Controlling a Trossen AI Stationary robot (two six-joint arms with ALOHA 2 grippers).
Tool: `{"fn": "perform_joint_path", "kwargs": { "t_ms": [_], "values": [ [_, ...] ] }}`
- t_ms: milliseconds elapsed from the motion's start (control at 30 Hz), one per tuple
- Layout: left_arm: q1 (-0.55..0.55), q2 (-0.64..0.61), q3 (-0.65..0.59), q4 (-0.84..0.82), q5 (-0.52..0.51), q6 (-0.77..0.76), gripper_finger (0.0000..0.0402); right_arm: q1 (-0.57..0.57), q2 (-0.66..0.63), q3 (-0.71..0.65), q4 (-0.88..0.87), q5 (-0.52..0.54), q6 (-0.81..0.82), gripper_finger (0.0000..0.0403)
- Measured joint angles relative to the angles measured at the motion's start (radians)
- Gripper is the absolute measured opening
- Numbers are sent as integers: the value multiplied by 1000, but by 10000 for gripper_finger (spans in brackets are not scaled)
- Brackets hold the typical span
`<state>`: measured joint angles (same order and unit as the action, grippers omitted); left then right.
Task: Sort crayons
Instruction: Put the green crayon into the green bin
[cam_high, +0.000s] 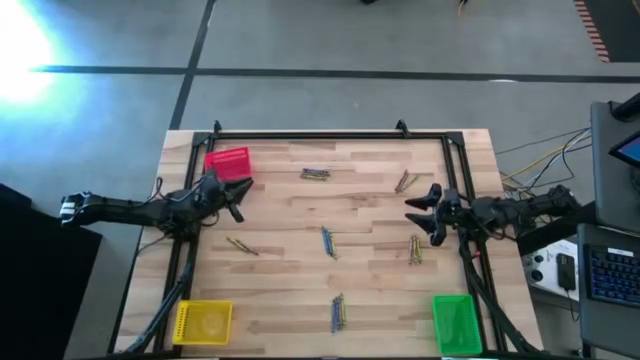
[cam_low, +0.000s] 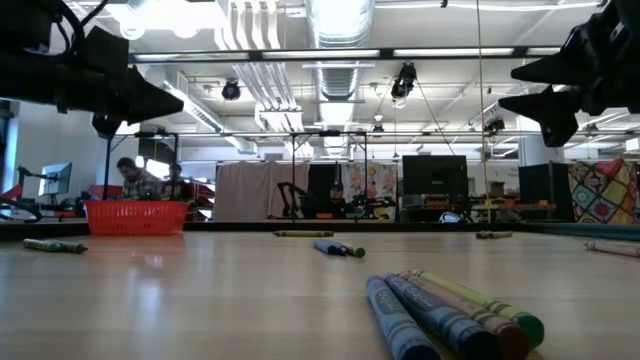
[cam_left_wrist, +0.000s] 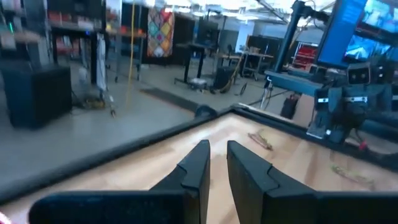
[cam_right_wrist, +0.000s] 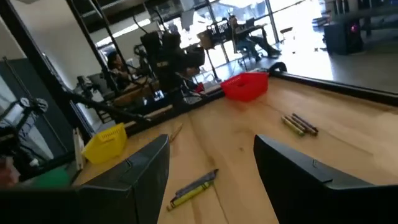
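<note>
The left gripper (cam_high: 236, 194) hangs above the table with its fingers (cam_left_wrist: 198, 163) nearly together, only a thin slit between them, and nothing held. It sits just beside the red bin (cam_high: 228, 163) at the far left of the board. The nearest crayons to it are a yellow-olive pair (cam_high: 241, 246) lying on the wood a little nearer the front, apart from the fingers.

The right gripper (cam_high: 424, 211) is also raised off the table, on the right side, its jaws about half open and empty. A small cluster of crayons (cam_high: 405, 182) lies just beyond it toward the far edge, and another cluster (cam_high: 415, 249) lies just on the near side of it; neither touches the fingers.

Between the two arms the middle of the table (cam_high: 280, 215) holds a blue and yellow-green cluster, with a mixed cluster (cam_high: 316, 174) near the far rail and another blue and olive cluster (cam_high: 338, 313) close to the front edge, seen large in the low view.

The yellow bin (cam_high: 203, 322) sits at the front left corner and the green bin (cam_high: 456, 322) at the front right. A dark frame (cam_high: 300, 136) runs along the far edge and down both sides. Bare wood lies open between the clusters. People (cam_low: 128, 176) sit at desks in the room behind.
</note>
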<state>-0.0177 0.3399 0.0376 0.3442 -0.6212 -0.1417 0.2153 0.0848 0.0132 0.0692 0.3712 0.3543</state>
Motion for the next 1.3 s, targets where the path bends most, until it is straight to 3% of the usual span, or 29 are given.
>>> {"fn": "perform_joint_path", "kwargs": {
  "t_ms": [133, 433, 533, 833, 1000, 1300],
  "values": [
    [0, 0, 0, 35, 0, 213, 39, 0, 44, 0, 43, 105, -20, 224],
    [0, 8, 0, 42, 0, 201, 39, 0, 153, 0, 113, 406, -51, 224],
    [0, 22, 0, 42, 1, 174, 39, 0, 168, 0, 129, 443, -50, 224],
    [0, 129, 0, 57, -21, -3, 43, 0, 179, 0, 171, 457, -5, 224],
    [0, 230, 0, 161, -43, -7, 72, 0, 188, 0, 175, 368, 7, 224],
    [0, 418, 0, 211, -28, -182, 121, 0, 187, 0, 175, 365, 44, 224]
  ]
}}
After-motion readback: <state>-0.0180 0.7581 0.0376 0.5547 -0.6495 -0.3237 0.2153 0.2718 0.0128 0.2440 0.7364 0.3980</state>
